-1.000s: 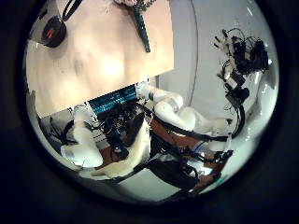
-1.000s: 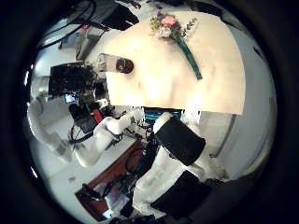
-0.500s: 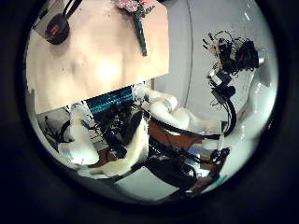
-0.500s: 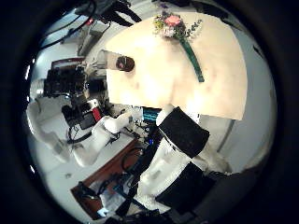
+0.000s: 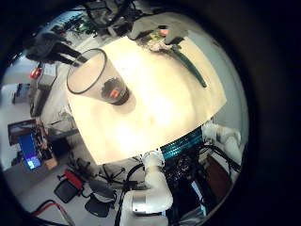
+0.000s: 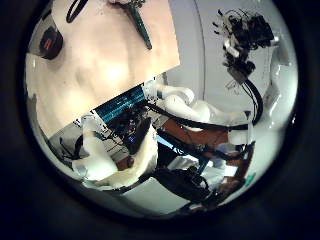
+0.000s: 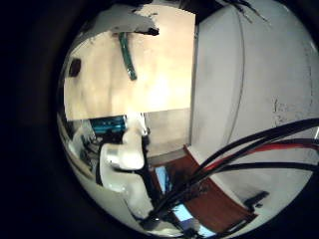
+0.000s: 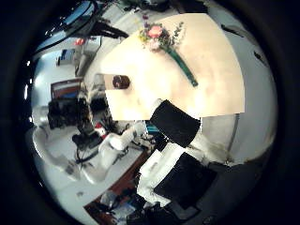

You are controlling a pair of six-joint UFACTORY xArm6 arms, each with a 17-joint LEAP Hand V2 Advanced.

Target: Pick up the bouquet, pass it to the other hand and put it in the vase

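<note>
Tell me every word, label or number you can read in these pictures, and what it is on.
None can be read.
Bouquet, lying on the table: no label shows.
Vase, standing on the table: no print shows.
Teal-lit panel at the table's edge: any marks on it are too small to read.

Pink-flowered bouquet [image 8: 164,42] with green stem; pale wooden table [image 8: 211,75]; clear, dark-bottomed vase [image 5: 96,77].
</note>
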